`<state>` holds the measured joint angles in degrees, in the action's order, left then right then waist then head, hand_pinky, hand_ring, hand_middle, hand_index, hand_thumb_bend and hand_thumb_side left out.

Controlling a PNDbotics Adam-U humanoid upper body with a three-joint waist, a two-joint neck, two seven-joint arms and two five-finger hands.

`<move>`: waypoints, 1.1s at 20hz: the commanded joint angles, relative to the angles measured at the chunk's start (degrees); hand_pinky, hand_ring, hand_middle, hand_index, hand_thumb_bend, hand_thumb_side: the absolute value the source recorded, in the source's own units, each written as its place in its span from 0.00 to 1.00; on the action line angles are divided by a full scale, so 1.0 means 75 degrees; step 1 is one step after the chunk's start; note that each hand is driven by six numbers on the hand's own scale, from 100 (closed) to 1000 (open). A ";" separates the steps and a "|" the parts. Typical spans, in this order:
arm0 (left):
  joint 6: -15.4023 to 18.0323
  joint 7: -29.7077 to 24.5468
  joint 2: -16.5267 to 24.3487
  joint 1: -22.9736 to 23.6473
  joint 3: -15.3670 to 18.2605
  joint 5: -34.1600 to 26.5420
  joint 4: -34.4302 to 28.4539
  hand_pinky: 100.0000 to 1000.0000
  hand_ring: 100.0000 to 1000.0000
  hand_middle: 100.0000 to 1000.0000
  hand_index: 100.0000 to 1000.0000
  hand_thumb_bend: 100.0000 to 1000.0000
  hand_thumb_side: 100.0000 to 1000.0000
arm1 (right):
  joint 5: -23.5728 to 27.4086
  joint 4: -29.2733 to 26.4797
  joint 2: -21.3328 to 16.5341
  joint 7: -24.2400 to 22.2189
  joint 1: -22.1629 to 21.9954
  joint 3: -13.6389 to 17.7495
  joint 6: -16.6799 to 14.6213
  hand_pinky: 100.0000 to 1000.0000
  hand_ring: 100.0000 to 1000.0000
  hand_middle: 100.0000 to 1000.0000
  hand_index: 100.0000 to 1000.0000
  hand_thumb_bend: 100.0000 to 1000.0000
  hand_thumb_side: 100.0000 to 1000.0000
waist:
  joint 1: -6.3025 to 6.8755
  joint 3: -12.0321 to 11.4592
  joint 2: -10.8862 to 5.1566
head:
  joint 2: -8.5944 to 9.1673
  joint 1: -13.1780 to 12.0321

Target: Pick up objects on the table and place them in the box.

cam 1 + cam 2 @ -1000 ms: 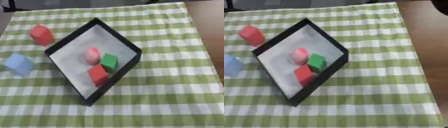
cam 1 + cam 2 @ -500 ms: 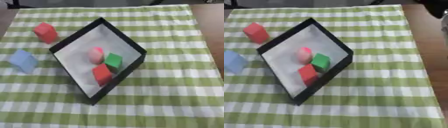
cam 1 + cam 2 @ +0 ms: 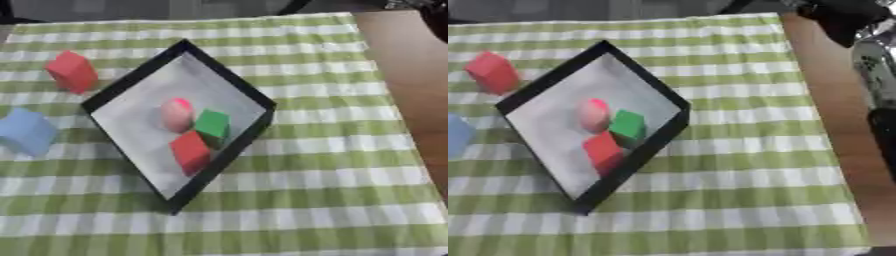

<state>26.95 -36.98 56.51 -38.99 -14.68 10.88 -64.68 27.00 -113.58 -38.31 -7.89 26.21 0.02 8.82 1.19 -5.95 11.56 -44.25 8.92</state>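
Left eye view: box (image 3: 234,82) sits mid-desk on the checked cloth (image 3: 332,165), holding a pink ball (image 3: 177,114), green cube (image 3: 212,124) and red block (image 3: 190,151). Left to do: a second red block (image 3: 72,71) toward the far left corner, and a blue block (image 3: 26,131) at the left edge. Part of a dark robot hand shows at the far right corner. Right eye view: dark robot arm parts (image 3: 846,20) at the far right corner, cut off; whether a hand is open or closed, cannot tell.

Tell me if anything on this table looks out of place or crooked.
The box sits turned like a diamond against the checked cloth. A red block and a blue block lie outside it, to its left. Nothing looks spilled or damaged.
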 commanded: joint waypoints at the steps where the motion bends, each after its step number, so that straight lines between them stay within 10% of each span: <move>1: 0.0740 -0.0835 0.0357 -0.0085 0.0058 -0.0096 -0.0130 0.86 0.83 0.79 0.85 0.75 0.21 | -0.0005 -0.0134 -0.0079 -0.0027 0.0079 0.0125 0.0023 0.87 0.71 0.60 0.75 0.16 0.17 | -0.0072 0.0008 -0.0229 | 0.0017 0.0119; 22: 0.0923 -0.1533 -0.0188 -0.0576 -0.0456 0.0322 0.0204 0.86 0.84 0.79 0.84 0.75 0.19 | 0.0058 -0.0134 0.0010 -0.0063 0.0019 0.0126 0.0162 0.87 0.71 0.60 0.75 0.15 0.18 | -0.0006 0.0054 -0.0337 | 0.0017 -0.0487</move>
<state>24.73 -39.20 53.78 -42.25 -18.34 12.96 -63.17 27.06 -113.58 -37.37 -8.38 25.79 0.32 9.90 1.19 -5.56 11.44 -44.25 5.50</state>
